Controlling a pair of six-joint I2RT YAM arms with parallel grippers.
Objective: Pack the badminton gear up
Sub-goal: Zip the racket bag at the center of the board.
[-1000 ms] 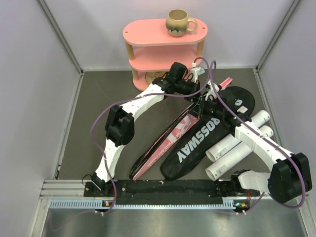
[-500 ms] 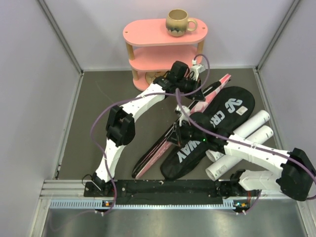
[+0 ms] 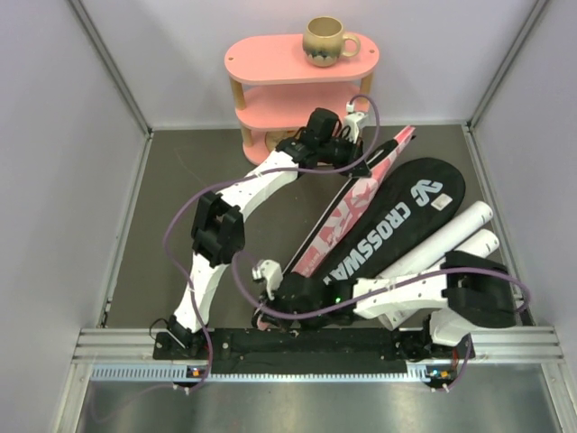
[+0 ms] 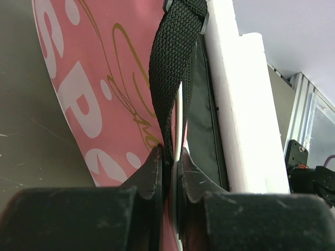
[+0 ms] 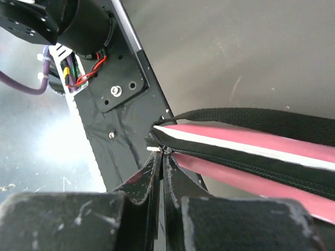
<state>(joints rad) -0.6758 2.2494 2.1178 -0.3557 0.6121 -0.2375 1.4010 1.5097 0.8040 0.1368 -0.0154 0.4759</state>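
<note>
A pink racket bag (image 3: 347, 212) lies diagonally on the table, its zip edge black with white piping (image 5: 246, 149). My left gripper (image 3: 362, 152) is at the bag's far end, shut on the bag's black strap (image 4: 175, 57) and white-piped edge (image 4: 178, 120). At the bag's near, narrow end my right gripper (image 3: 269, 307) is shut on the zip pull (image 5: 163, 150). The black CROSSWAY bag (image 3: 397, 225) lies beside the pink one on its right. White tubes (image 3: 469, 230) lie against the black bag's right side.
A pink oval shelf (image 3: 288, 68) stands at the back wall with a beige mug (image 3: 325, 41) on top. The black base plate and metal rail (image 3: 315, 343) run along the near edge, right under the right gripper. Grey walls enclose the table.
My right gripper has run down the pink bag's zip from the far end to the near end by the arm bases. The bag swung a little rightward. The left gripper kept its hold.
</note>
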